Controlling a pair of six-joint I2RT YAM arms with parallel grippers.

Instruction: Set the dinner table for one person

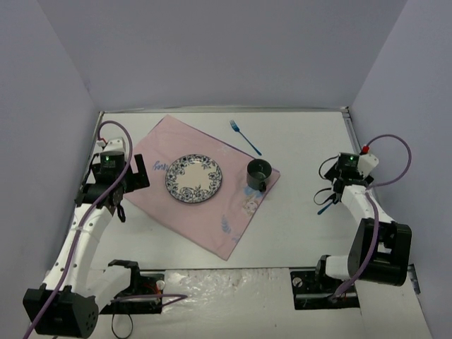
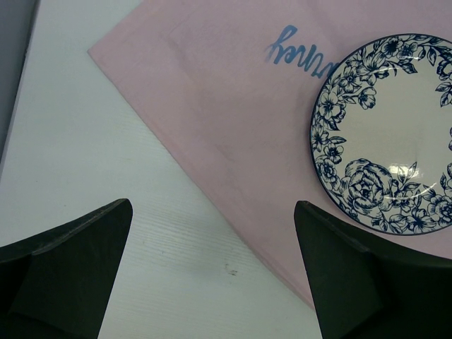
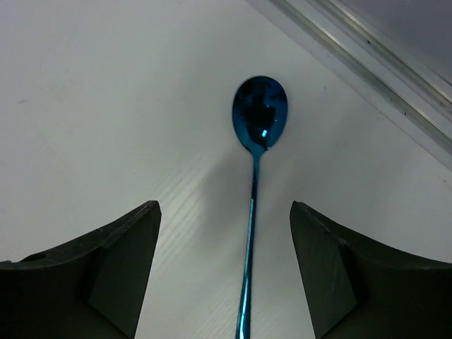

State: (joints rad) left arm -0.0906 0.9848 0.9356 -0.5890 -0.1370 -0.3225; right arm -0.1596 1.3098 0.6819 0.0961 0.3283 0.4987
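Note:
The white dinner table carries a pink embroidered cloth. On the cloth sit a blue-floral plate and a dark mug. A blue fork lies on the bare table behind the cloth. A blue spoon lies on the table at the right, its handle running between my right gripper's open fingers. My right gripper hovers over the spoon, empty. My left gripper is open and empty over the cloth's left edge, with the plate to its right.
Grey walls enclose the table on three sides. A metal edge strip runs past the spoon's bowl. The arm bases and cables sit along the near edge.

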